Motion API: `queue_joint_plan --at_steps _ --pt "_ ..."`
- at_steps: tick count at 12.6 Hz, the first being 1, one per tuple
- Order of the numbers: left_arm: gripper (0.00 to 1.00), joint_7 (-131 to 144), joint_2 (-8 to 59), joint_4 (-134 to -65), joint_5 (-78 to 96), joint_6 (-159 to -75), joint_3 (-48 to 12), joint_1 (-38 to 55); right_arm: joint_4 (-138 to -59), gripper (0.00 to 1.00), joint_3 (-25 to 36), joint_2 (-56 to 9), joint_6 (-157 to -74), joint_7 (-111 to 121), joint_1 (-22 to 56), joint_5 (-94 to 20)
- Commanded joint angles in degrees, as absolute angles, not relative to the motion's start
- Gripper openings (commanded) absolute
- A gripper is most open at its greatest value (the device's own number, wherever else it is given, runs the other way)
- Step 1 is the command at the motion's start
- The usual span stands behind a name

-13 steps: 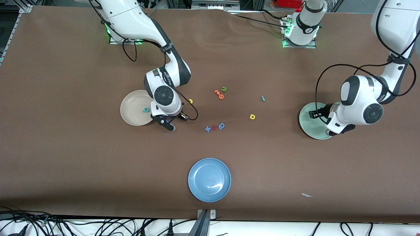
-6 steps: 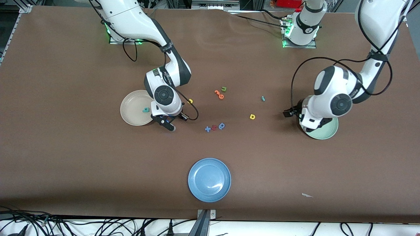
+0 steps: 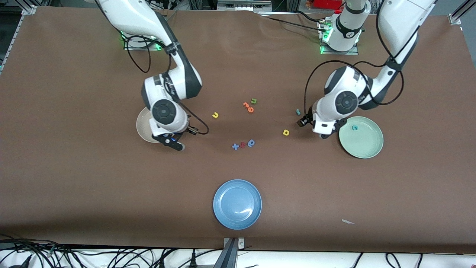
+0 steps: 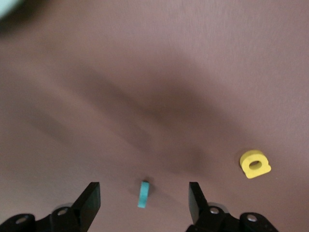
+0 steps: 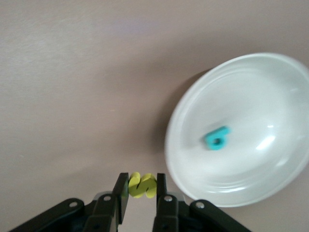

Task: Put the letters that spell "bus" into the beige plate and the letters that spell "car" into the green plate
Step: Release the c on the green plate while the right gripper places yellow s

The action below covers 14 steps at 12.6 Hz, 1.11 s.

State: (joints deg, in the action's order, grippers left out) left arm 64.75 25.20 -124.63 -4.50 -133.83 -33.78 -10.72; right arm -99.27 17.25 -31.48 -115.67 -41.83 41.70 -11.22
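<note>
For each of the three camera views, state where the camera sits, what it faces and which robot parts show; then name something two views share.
Front view: high across the table, facing both arms; left claw, right claw.
Left wrist view: on the left wrist, facing the table; open fingers flank the teal "r".
Right wrist view: on the right wrist; right claw pinches the yellow "s" beside the beige plate.
Shared: yellow "a".
</note>
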Motion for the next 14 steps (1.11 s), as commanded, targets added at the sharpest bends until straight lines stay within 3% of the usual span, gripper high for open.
queue_joint_plan --at_steps 1,3,8,9,10,12,14 --pt "0.79 68.9 24.4 -128.6 -5.5 -139.2 -33.7 -8.4 -106.7 0.2 21.0 -27.3 -115.8 -32.1 42.0 -12.0" --pt "0.75 69.2 24.6 -132.7 -5.8 -145.7 -33.7 -8.3 -112.8 0.2 23.1 -24.7 -118.6 -25.8 42.0 -12.1" --pt "0.66 69.0 25.0 -133.2 -5.8 -146.6 -33.5 -8.5 -124.0 0.21 24.5 -22.2 -128.6 -21.0 41.9 -12.4" --pt "0.59 68.9 25.0 -133.2 -5.8 -146.6 -33.5 -8.5 -124.8 0.23 24.5 -22.5 -130.0 -21.0 41.9 -12.4" --pt "0.53 68.9 25.1 -133.2 -5.8 -146.6 -33.5 -8.4 -124.9 0.4 24.4 -22.8 -130.3 -20.9 41.8 -12.5" --pt "0.39 68.7 25.2 -133.2 -5.9 -146.5 -33.5 -8.4 -124.6 0.97 24.4 -22.5 -129.7 -20.5 41.9 -13.2" --pt "0.3 68.6 25.3 -133.2 -5.9 -146.5 -33.4 -8.4 -122.7 1.0 23.8 -21.4 -127.4 -21.9 42.2 -13.2"
